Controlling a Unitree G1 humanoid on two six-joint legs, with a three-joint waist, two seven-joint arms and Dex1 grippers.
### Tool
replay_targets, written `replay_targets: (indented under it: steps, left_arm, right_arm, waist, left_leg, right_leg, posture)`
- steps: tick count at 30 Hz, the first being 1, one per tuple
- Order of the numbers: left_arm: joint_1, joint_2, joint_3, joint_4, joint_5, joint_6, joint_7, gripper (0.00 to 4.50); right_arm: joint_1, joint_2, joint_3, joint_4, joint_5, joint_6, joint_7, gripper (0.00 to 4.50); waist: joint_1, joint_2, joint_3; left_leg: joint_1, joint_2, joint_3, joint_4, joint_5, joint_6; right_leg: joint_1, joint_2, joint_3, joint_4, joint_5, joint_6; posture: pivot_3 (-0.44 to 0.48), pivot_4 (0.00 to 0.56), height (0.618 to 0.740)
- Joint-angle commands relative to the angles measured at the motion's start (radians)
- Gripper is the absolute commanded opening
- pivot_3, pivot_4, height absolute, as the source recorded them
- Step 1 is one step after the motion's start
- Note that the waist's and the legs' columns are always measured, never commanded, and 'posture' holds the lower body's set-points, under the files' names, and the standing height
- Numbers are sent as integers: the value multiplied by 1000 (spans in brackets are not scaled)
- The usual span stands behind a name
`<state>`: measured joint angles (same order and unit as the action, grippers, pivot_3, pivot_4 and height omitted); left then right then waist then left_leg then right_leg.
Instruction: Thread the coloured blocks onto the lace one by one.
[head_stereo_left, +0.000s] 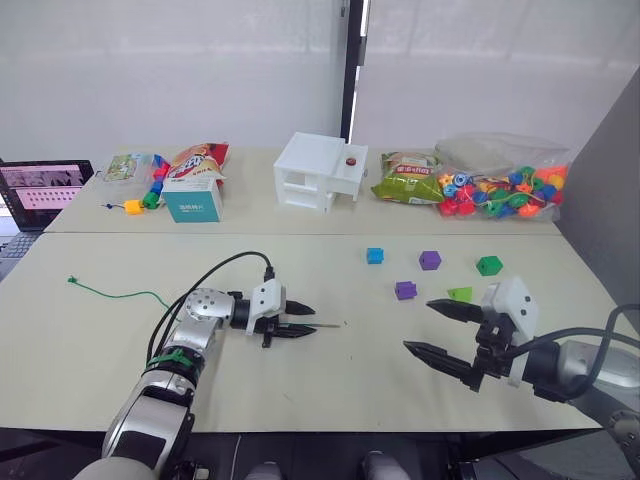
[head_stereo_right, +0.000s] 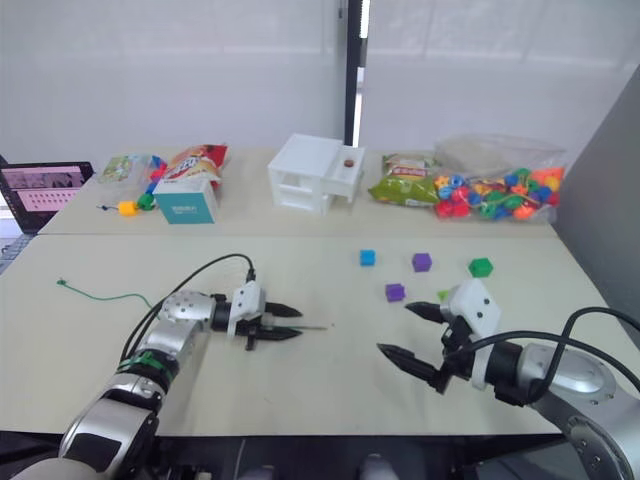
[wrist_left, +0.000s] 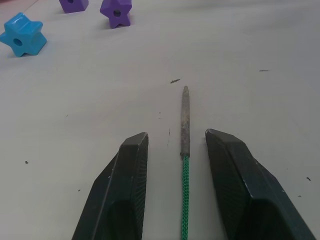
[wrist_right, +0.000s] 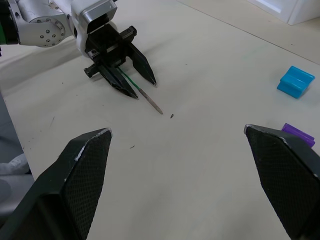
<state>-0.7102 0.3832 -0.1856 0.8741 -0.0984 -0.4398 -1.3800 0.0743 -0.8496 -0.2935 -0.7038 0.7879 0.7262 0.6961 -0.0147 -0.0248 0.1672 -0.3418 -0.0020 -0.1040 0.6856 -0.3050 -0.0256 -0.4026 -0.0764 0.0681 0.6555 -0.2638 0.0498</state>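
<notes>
The robot's left gripper (head_stereo_left: 300, 325) lies low over the pale tabletop (head_stereo_left: 330, 380), its two black fingers (wrist_left: 125, 200) parted narrowly around the thin green lace (wrist_left: 185, 200) without touching it; the lace's stiff brownish needle tip (wrist_left: 185, 120) rests flat on the table and pokes out just past the fingertips, pointing toward the blocks. Behind the left arm the green cord trails away across the table to its far knotted end (head_stereo_left: 72, 280) near the robot's left edge.

The right gripper (head_stereo_left: 438, 328) hovers near the table's front right with its black fingers (wrist_right: 75, 180) spread wide and holding nothing — well apart from the needle tip, which shows between them in the right wrist view.

The small coloured plastic blocks sit loose on the table, none yet threaded: a blue block (head_stereo_left: 375, 255), a purple block (head_stereo_left: 430, 260), a second purple block (head_stereo_left: 405, 290), a dark green block (head_stereo_left: 489, 265) and a light green wedge (head_stereo_left: 460, 294), the wedge just beyond the right gripper's upper finger.

At the back stand a small white drawer cabinet, a teal tissue box (head_stereo_left: 193, 203), snack bags (head_stereo_left: 405, 180) and a clear bag of mixed bright beads (head_stereo_left: 505, 190).
</notes>
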Motion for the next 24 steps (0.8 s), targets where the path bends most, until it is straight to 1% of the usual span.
replay_targets:
  steps: [1,2,3,5,6,11,14,16,19,22,24]
  left_arm:
    - [-6,0,-59,83,95,-23,15,1376]
    - [-14,0,-62,96,102,-28,21,1124]
    - [-20,-1,-65,105,103,-22,20,771]
    - [-29,-1,-74,118,112,-19,23,129]
    - [-35,-2,-78,124,118,-12,27,35]
    - [-56,-8,-90,130,140,18,58,35]
    - [-60,-16,-64,98,100,60,44,35]
    - [-58,-19,-33,45,46,111,7,35]
    - [-37,-14,11,-92,-42,212,-42,35]
    - [-4,5,44,-263,-117,336,-60,35]
    - [15,19,48,-331,-126,381,-51,35]
  right_arm:
    - [-15,0,-18,-32,1,-23,-1,4500]
    - [-16,0,-18,-32,1,-23,-2,4500]
    - [-17,0,-18,-33,2,-22,-3,4500]
    - [-21,-1,-18,-35,3,-19,-4,4500]
    - [-23,-1,-18,-35,3,-18,-5,4500]
    - [-31,-2,-18,-40,9,-12,-10,4500]
    - [-36,-1,-16,-40,16,-9,-12,4500]
    - [-38,1,-16,-40,23,-6,-15,4500]
    - [-34,8,-17,-40,42,1,-22,4500]
    - [-27,9,-19,-39,54,7,-26,4500]
    - [-25,8,-18,-38,53,6,-27,4500]
  waist:
    - [0,0,0]
    - [3,0,0]
    - [3,0,0]
    - [3,0,0]
    - [3,0,-1]
    - [4,1,-2]
    - [5,1,-2]
    - [5,1,-2]
    - [1,1,-1]
    - [0,1,-1]
    - [0,1,-1]
  left_leg:
    - [0,0,0,0,0,0]
    - [0,0,0,0,0,0]
    - [1,0,0,0,0,0]
    - [5,0,0,-1,0,0]
    - [6,0,0,-4,0,0]
    - [7,0,0,-4,0,0]
    - [7,0,0,-4,0,0]
    - [7,0,-1,-4,0,0]
    - [7,0,-1,-4,0,0]
    - [3,0,-1,-4,0,0]
    - [-4,0,-1,-4,0,0]
  right_leg:
    - [0,0,0,0,0,0]
    - [1,0,0,0,0,0]
    - [2,0,0,-1,0,0]
    - [10,0,0,-6,0,1]
    - [15,0,0,-8,0,1]
    - [16,0,0,-10,1,4]
    - [16,0,0,-10,1,4]
    - [16,0,0,-10,1,4]
    - [12,0,0,-9,1,4]
    - [6,0,0,-9,2,4]
    - [-1,0,0,-7,2,4]
  posture:
    - [0,150,740]
    - [0,150,740]
    - [0,150,740]
    - [0,150,740]
    - [0,150,740]
    - [0,150,740]
    - [0,150,740]
    - [0,150,740]
    - [0,150,740]
    - [0,150,740]
    - [0,150,740]
